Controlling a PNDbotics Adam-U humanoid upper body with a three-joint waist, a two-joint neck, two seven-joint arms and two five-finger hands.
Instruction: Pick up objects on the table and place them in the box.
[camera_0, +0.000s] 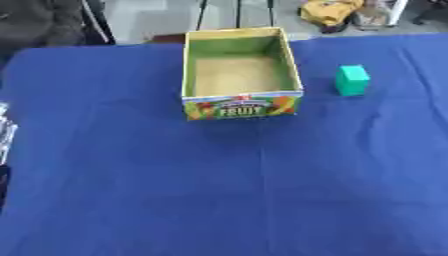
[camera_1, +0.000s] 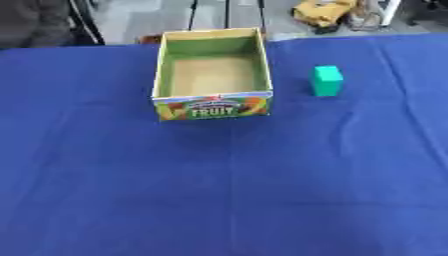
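A: Where is the green block (camera_0: 352, 80) found?

B: It is set upright on the blue cloth (camera_1: 227, 190), near the box (camera_1: 213, 112), at about three o'clock from it and apart from its wall.

A: And the box?

B: It is seen open-topped with a bare brown floor; "FRUIT" is printed on the near wall, and the smaller print above cannot be read.

A: Is a hand seen?

B: Only a silvery sliver (camera_0: 5, 131) is caught at the left eye view's edge, at nine o'clock, cut off. Whether it belongs to the left hand, and how its fingers are set, cannot be told. The block lies well apart from it, beyond the box. The right hand is shown in neither view.
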